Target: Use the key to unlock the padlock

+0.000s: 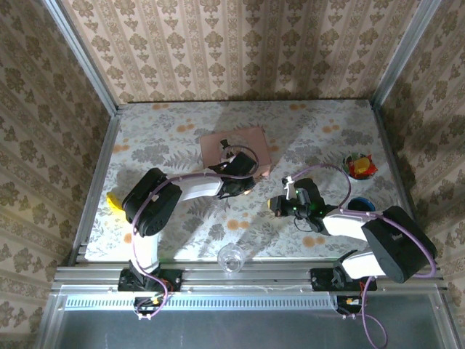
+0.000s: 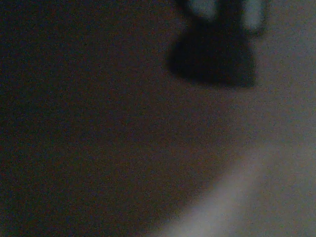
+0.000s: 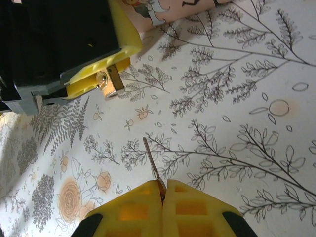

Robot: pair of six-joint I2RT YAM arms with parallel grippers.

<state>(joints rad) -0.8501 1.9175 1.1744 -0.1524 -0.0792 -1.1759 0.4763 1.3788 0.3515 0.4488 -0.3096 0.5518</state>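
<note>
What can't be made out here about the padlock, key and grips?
Left wrist view: dark and blurred, nothing identifiable.
Right wrist view: padlock partly hidden between the left gripper fingers; keyhole and shackle not discernible.
Right wrist view: key head buried in the shut right gripper; teeth too small to read.
Top external view: padlock and key too small, masked by the gripper bodies.

You face table (image 1: 160, 134) under pale cloth, grey fern and orange flower print. Pink box (image 1: 240, 145) lies flat mid-table, toward far side. Clear glass cup (image 1: 231, 259) stands at near edge, centre. Yellow object (image 1: 114, 202) at your left edge. Red-and-yellow item (image 1: 359, 166) far right, blue round thing (image 1: 361, 205) nearer you. Patterned wallpaper (image 1: 240, 43) on all walls.
</note>
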